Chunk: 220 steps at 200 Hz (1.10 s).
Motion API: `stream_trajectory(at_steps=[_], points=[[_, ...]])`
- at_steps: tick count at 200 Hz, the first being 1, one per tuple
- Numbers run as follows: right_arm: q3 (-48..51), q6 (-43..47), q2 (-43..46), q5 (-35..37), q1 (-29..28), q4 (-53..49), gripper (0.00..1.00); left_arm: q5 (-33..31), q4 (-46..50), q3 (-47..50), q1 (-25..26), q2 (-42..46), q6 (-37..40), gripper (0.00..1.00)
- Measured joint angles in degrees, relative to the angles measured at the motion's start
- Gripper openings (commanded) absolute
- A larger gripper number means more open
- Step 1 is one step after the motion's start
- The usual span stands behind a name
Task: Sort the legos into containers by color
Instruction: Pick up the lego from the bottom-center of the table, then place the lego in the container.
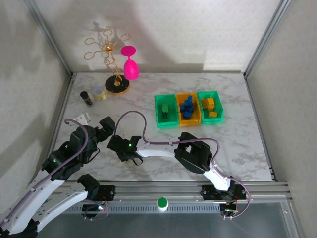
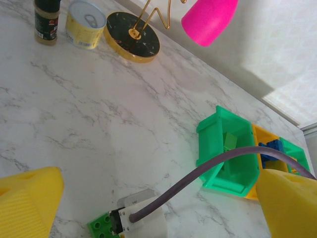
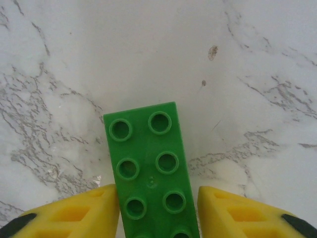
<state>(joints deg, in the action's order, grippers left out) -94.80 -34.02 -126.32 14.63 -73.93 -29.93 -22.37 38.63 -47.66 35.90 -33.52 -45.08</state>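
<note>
- The green 2x4 brick (image 3: pixel 147 163) lies flat on the worktop (image 3: pixel 223 74), studs up, at the lower middle of the right wrist view. Its long axis runs up the frame, in line with the right gripper (image 3: pixel 157 193) rather than across it.
- The jaws straddle its narrow width, parted a little. One touches its side at frame left, the other sits a sliver off at frame right, so I judge it not yet clamped.
- The left gripper (image 2: pixel 158 191) hangs just beside, jaws wide and empty. The right arm is the nearer.
- Loose on the worktop: one brick.
- There are three bins, to its upper right in the top view:
  - the left green bin (image 1: pixel 167 124) holds green bricks (image 1: pixel 165 110);
  - the yellow-orange bin (image 1: pixel 189 121) holds blue bricks (image 1: pixel 187 105);
  - the right green bin (image 1: pixel 212 119) holds yellow bricks (image 1: pixel 209 104).
- The bricks in the bins are too small to count.
</note>
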Motion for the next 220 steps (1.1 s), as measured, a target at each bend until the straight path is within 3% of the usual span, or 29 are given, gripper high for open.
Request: stream_trajectory(at_steps=[69, 140, 181, 220], points=[[0.11, 0.20, 0.24, 0.68, -0.04, -0.09, 0.26, 0.26, -0.68, 0.31, 0.00, -0.90, 0.00, 1.00], [8.07, -0.50, 10.78, 0.63, 1.53, 0.46, 0.23, 1.55, -1.66, -0.63, 0.00, -2.19, 0.07, 1.00], [13.46, -1.38, 21.00, 2.36, 6.91, 0.07, 0.24, 2.62, -4.35, -1.73, 0.00, -4.35, 0.92, 0.99], [15.80, -0.44, 26.05, 4.55, 15.72, -0.35, 0.24, 5.09, -8.28, -1.75, 0.00, -8.46, 1.99, 1.00]])
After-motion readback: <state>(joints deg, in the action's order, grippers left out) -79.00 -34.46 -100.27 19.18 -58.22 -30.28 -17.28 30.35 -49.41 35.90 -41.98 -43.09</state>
